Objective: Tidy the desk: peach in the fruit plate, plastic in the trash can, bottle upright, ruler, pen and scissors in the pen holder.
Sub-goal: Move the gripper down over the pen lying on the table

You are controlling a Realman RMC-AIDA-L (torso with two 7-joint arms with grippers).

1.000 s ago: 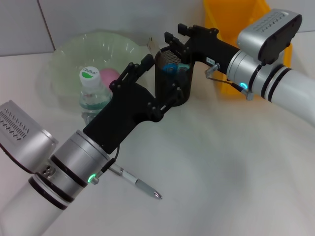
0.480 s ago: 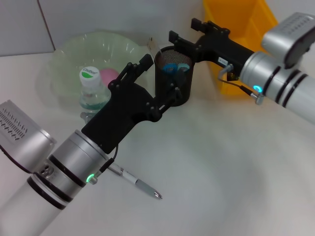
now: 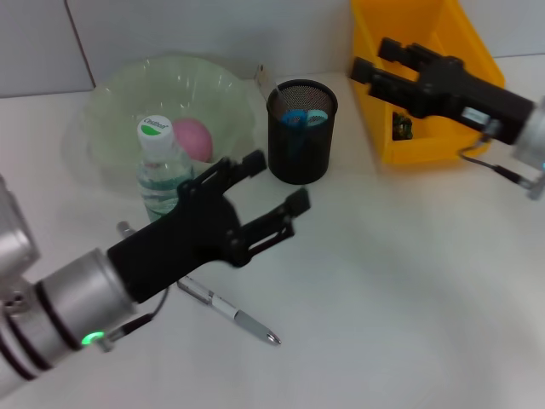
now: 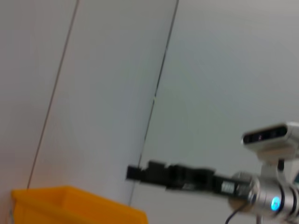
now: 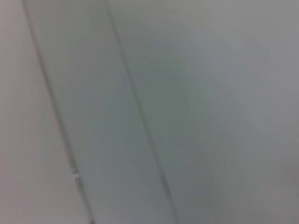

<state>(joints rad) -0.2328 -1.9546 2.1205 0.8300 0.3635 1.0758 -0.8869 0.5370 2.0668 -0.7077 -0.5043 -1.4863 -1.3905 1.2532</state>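
Left gripper (image 3: 277,183) hangs over the middle of the desk, fingers spread, nothing between them. Right gripper (image 3: 375,57) is up over the yellow trash can (image 3: 368,51) at the far right edge, fingers parted and empty too.

State of task items: peach (image 3: 192,139) sits in the fruit plate (image 3: 111,98) toward the far left corner; bottle (image 3: 159,170) stands upright at the plate's near rim; pen holder (image 3: 301,130) at the far middle holds blue-handled items (scissors probably, ruler not identifiable). Pen (image 3: 228,312) lies flat on the desk toward the near edge, partly under the left arm. Judged remaining step: pen into holder.

For doing it well: the left gripper is nearest. Come down with the fingers straddling the pen across its length, near mid-barrel so it does not tip when lifted. Seat the fingertips on the desk surface before closing, since the barrel is thin. Carry it tip-down to the holder, clear of the bottle.

Views: only the head camera shows the desk and pen. The left wrist camera points at the wall, catching the right gripper (image 4: 136,172) side-on above the bin rim. The right wrist camera shows bare wall only.
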